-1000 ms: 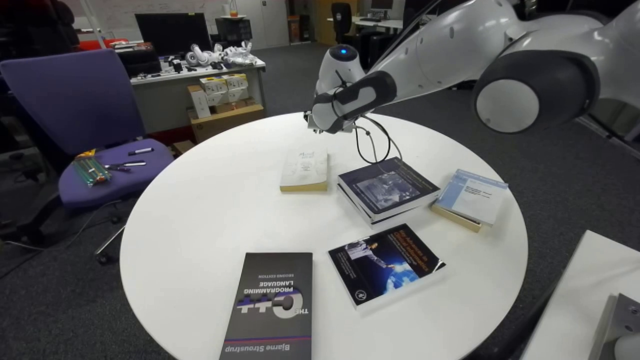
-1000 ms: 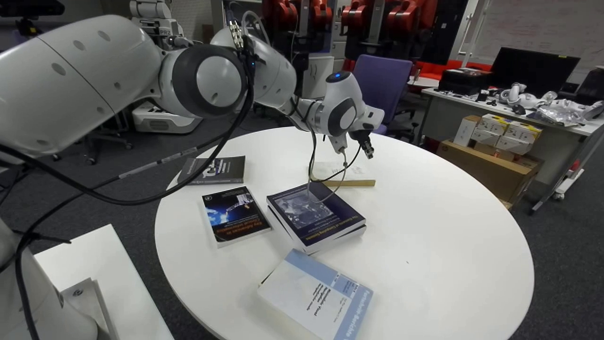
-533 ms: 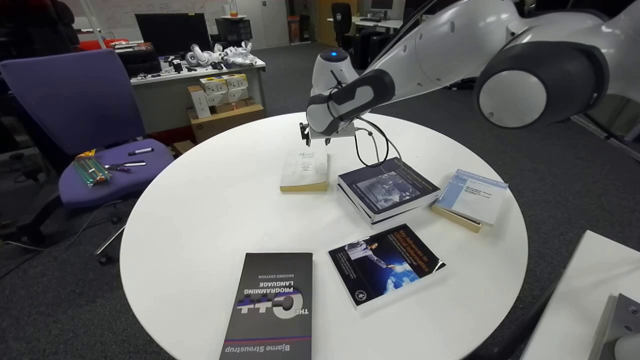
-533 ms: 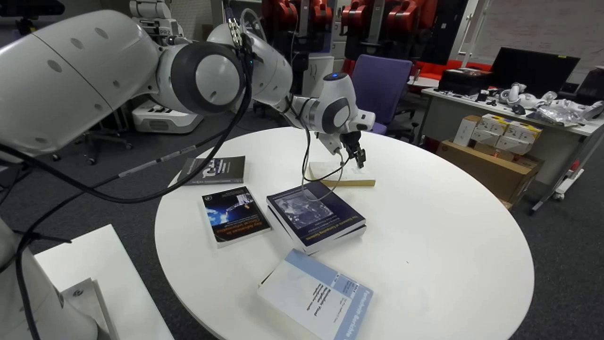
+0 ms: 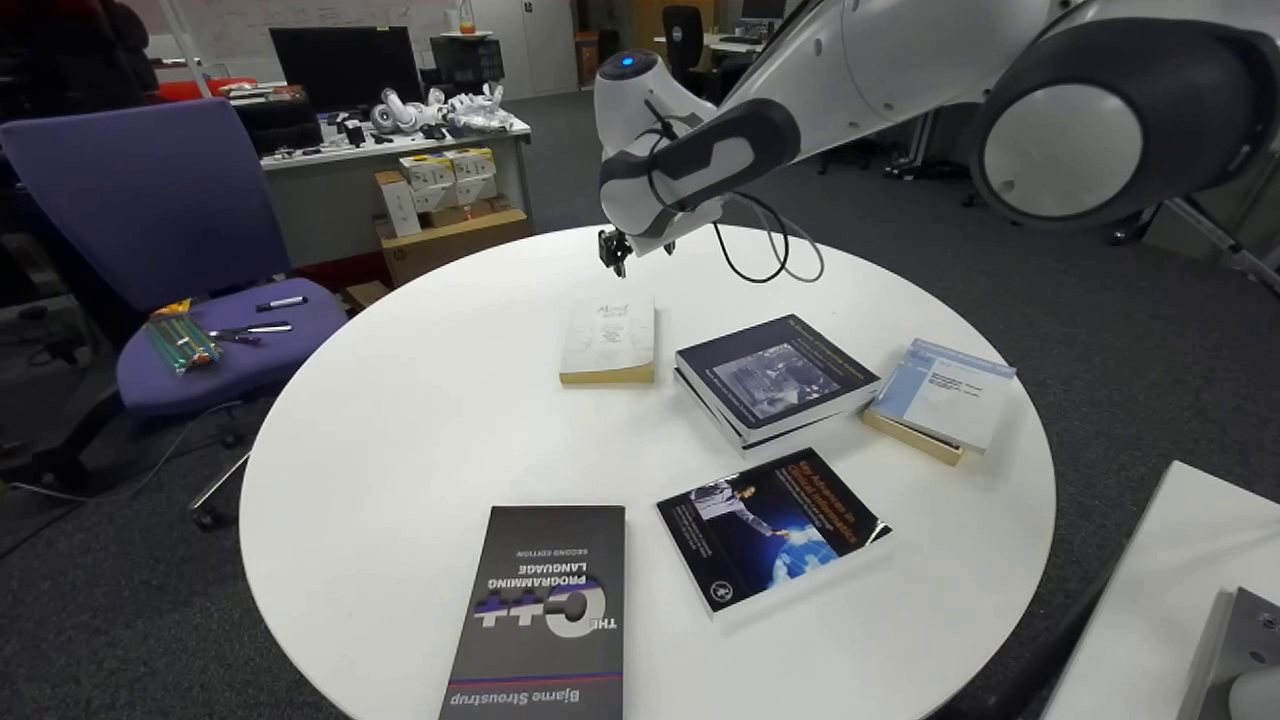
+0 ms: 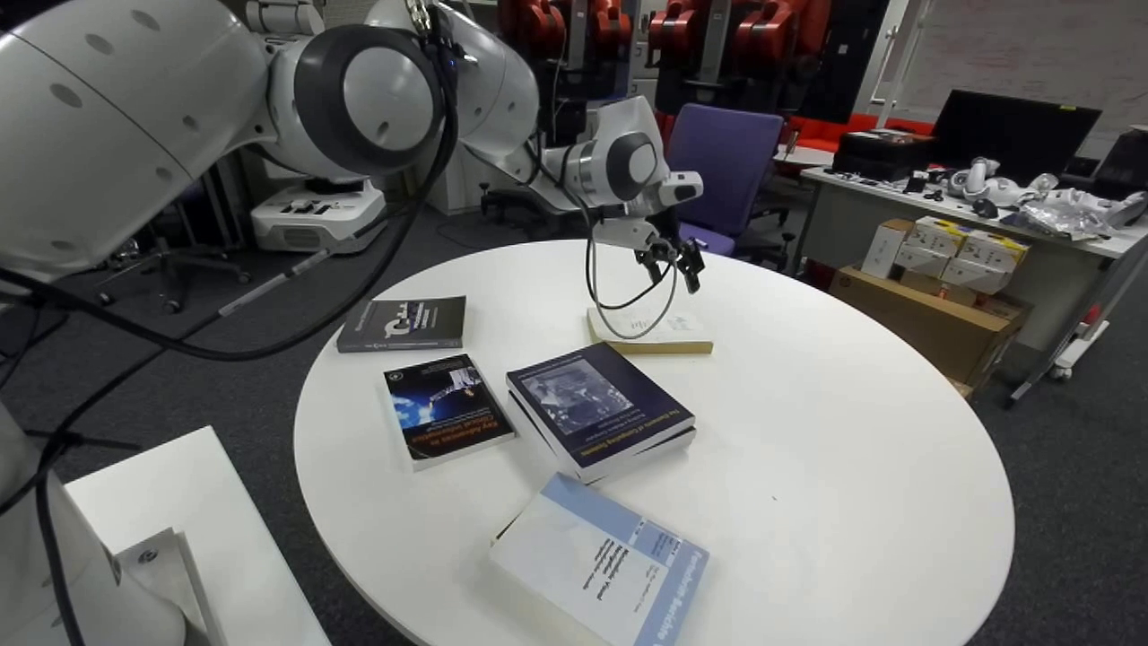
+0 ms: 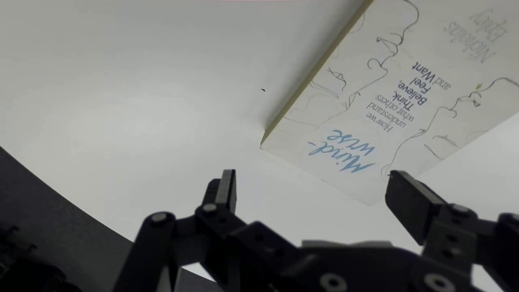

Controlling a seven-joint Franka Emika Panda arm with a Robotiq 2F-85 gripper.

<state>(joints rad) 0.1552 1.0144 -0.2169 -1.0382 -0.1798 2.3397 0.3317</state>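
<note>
Paperback (image 7: 397,95) titled "Mindwise" lies flat on the white table (image 5: 400,430), toward one o'clock of the gripper (image 7: 313,182) in the wrist view. The gripper hangs higher, spread wide, grasping nothing. Lining up seems the step in hand; next likely calls for squaring up and descending. Toward the paperback's three o'clock, in an exterior view, sits a dark book stack (image 5: 780,375).

Both exterior views look down across the same round table (image 5: 560,450) from different sides, the wrist view facing it close up
</note>
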